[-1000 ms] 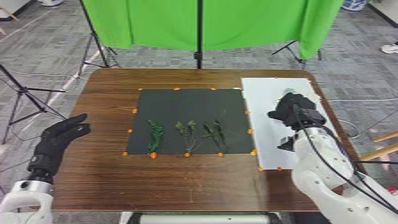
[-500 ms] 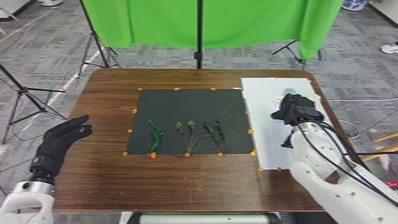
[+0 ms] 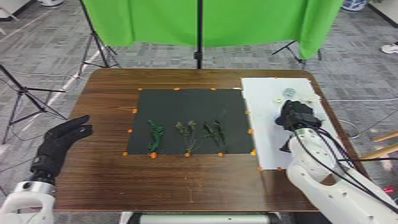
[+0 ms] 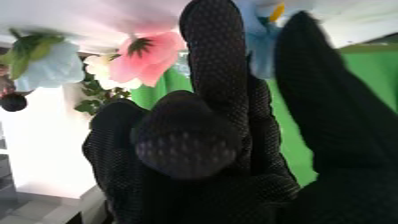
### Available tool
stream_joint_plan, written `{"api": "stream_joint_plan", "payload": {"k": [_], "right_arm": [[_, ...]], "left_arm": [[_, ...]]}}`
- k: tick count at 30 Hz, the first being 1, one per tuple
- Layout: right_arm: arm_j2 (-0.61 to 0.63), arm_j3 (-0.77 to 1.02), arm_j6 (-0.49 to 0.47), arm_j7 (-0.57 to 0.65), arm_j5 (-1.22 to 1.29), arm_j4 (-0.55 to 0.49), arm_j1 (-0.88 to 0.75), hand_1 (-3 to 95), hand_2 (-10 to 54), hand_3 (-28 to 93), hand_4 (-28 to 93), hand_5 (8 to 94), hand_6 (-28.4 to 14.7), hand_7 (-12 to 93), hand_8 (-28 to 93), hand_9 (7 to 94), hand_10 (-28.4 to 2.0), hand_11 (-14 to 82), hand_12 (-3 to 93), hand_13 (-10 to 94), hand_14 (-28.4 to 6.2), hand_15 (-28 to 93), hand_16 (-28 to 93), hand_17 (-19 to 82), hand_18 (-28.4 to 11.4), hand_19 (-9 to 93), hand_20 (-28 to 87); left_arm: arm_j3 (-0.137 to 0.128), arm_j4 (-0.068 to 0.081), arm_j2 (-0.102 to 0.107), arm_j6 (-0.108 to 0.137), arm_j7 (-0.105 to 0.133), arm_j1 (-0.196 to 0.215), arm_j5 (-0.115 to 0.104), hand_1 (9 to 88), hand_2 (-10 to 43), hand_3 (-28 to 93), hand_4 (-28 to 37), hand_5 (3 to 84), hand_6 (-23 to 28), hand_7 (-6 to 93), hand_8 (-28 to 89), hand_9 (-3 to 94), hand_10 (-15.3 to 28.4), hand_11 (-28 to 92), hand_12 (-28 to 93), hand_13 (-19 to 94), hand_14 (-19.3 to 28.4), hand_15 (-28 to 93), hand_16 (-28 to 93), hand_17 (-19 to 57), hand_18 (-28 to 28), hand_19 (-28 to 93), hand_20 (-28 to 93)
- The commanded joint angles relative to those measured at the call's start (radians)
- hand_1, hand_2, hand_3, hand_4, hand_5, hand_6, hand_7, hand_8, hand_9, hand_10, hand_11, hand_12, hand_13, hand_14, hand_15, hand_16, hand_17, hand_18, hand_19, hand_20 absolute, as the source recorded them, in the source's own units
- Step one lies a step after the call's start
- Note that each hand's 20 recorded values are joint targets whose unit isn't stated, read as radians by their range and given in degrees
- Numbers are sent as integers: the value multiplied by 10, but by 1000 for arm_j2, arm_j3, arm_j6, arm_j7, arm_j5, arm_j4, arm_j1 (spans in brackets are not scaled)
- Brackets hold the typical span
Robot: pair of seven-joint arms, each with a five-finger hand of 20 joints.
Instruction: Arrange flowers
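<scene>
A green cloth (image 3: 213, 25) hangs behind the brown table (image 3: 178, 182). On the table's right part lies a white sheet (image 3: 269, 145); just left of it is a black mat (image 3: 173, 105), smaller than the table, with orange marks (image 3: 153, 155) along its edges.

The right hand (image 3: 299, 116) is over the sheet, loosely open: in the right wrist view some fingers (image 4: 213, 45) run straight, others bend softly, and a gap parts them from a long digit beside them. The left hand (image 3: 60, 141) is by the table's left edge, open, its fingers relaxed.

Near the right hand are flowers: a pink flower (image 4: 153, 59), a pale blue flower (image 4: 51, 65), a cream flower (image 4: 105, 72) and a bluer flower (image 4: 261, 47). Green sprigs (image 3: 155, 136) lie in a row on the mat's near half. A small clear thing (image 3: 289, 93) is on the sheet, beyond the right hand.
</scene>
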Motion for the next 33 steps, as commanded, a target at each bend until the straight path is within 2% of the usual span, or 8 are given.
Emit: {"api": "stream_joint_plan", "payload": {"k": [1,10,17,20,24,28,32,33], "right_arm": [[-11,-45,122,-13,-65,11,-15,595,-95,495,-112,744,-27,162,109,925,-100,198,361,937,2,635,280,700,-116,932,574],[-2,-48,193,-23,-89,-49,0,639,-95,520,-122,800,-22,244,170,937,-85,227,387,937,10,666,273,714,-115,932,596],[0,-94,206,-103,-45,-143,103,637,-95,530,-125,801,-22,251,166,937,-81,237,384,937,11,668,272,715,-114,932,598],[-25,-169,195,-151,-4,-143,206,636,-95,533,-128,801,-22,253,165,937,-82,241,383,937,11,667,273,715,-114,932,598],[-102,-270,173,-231,55,-112,315,633,-95,539,-131,800,-21,256,165,937,-80,241,382,937,11,667,275,712,-115,932,601],[-184,-385,148,-299,85,-69,412,629,-95,547,-140,801,-19,258,163,937,-79,237,384,937,11,664,278,710,-115,932,603],[-268,-475,101,-357,104,-26,472,627,-95,553,-149,801,-16,261,160,937,-78,235,387,937,11,662,282,708,-116,932,605],[-283,-495,101,-373,103,-16,483,626,-95,555,-151,801,-15,263,159,937,-78,236,385,937,11,661,284,707,-116,932,606]], "left_arm": [[-1,6,1,-17,-20,-2,4,332,-62,649,-156,440,58,119,-58,433,137,218,132,344,181,231,14,43,149,104,186],[-3,9,8,-23,-23,-3,3,332,-61,649,-158,440,58,118,-59,432,138,220,132,344,181,230,14,41,150,106,186],[-32,-1,9,-14,-21,30,-15,332,-60,647,-156,440,58,116,-58,432,138,219,132,344,180,229,14,41,150,107,185],[-47,-7,6,19,-8,47,-42,328,-55,646,-158,440,59,116,-58,432,139,219,131,344,182,229,13,42,150,106,184],[-67,-8,6,32,5,62,-54,313,-29,648,-168,443,60,114,-58,435,141,215,130,348,183,227,12,49,146,97,179],[-47,3,7,77,30,39,-78,295,26,665,-213,451,60,113,-57,442,143,217,131,359,184,230,6,59,139,91,177],[-28,21,8,132,55,31,-126,274,134,674,-274,460,57,119,-61,456,145,224,127,367,186,232,-1,73,132,95,179],[-24,29,7,150,67,29,-135,263,191,662,-279,466,55,123,-62,462,146,226,125,371,186,233,-3,78,130,100,180]]}}
